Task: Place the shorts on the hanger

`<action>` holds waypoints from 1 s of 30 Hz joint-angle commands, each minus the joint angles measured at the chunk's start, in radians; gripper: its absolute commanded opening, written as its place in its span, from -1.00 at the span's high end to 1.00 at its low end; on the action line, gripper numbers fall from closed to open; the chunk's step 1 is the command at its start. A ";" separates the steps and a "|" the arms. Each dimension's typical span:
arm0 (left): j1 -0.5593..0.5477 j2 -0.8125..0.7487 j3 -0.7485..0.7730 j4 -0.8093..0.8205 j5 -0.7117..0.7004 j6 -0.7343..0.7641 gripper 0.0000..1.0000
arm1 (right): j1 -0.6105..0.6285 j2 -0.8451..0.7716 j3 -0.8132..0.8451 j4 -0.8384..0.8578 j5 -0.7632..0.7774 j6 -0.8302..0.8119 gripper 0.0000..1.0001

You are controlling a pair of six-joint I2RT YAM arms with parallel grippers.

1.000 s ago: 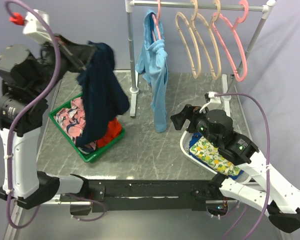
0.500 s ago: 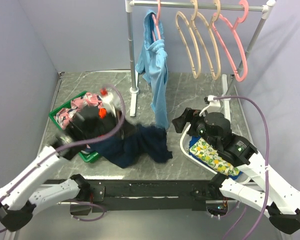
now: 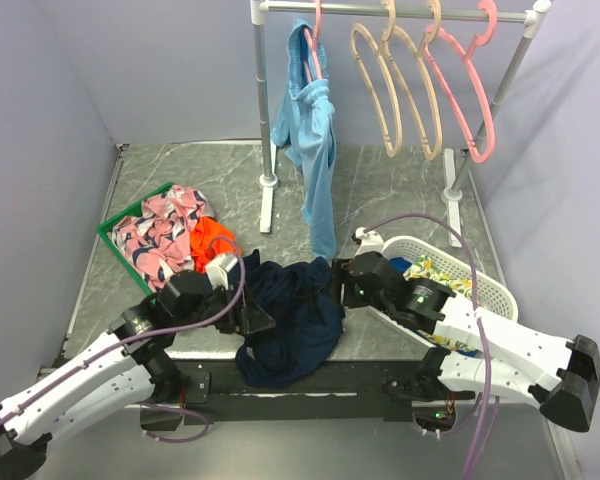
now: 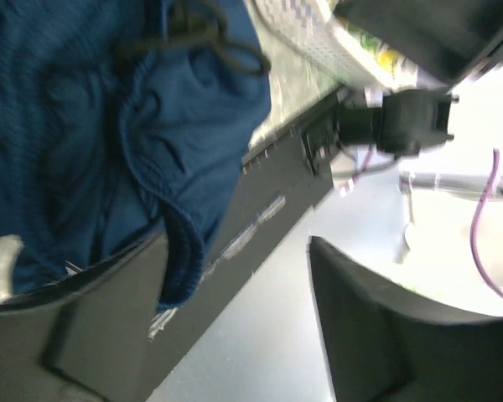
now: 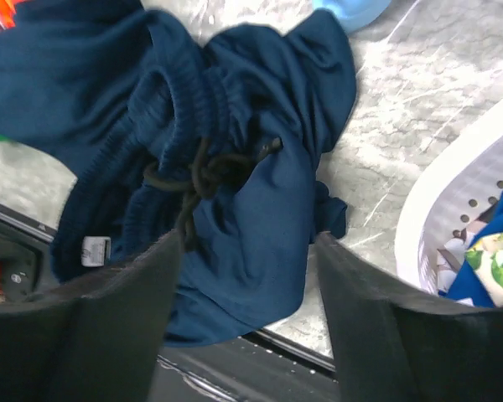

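The shorts (image 3: 292,322) lie crumpled on the table (image 3: 400,190) at its near edge, between the two arms, with one part drooping over the front lip. They are dark navy, and the waistband and knotted drawstring (image 5: 203,174) face up.

The left gripper (image 3: 260,318) is at the left side of the heap with its fingers spread wide. In its own wrist view the shorts (image 4: 109,142) fill the upper left and nothing sits between the fingers. One finger (image 4: 92,335) may be brushing the hanging hem, but that view is too blurred to be sure.

The right gripper (image 3: 338,283) hovers over the right side of the shorts (image 5: 235,167), also wide open and holding nothing.

Just right of it is a white basket (image 3: 485,285) with printed fabric inside. Left of the heap, a green basket (image 3: 130,212) holds patterned clothes (image 3: 155,235) and an orange piece (image 3: 212,240).

Farther back stands a rack (image 3: 400,12). A light-blue garment (image 3: 315,150) hangs from its left end, then two cream hangers (image 3: 391,152), bare, and a pink hanger (image 3: 478,150) at the right. The shorts are close to the lower end of the light-blue garment.
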 commanded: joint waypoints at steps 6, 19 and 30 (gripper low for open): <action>-0.005 0.092 0.150 -0.188 -0.360 -0.079 0.36 | 0.066 0.132 0.062 0.115 0.048 -0.005 -0.22; -0.042 -0.141 0.035 -0.492 -0.377 -0.533 0.04 | 0.068 0.542 0.329 0.118 0.035 -0.327 -0.31; -0.144 -0.014 -0.013 -0.403 -0.350 -0.622 -0.07 | 0.068 0.685 0.418 0.098 -0.047 -0.430 -0.31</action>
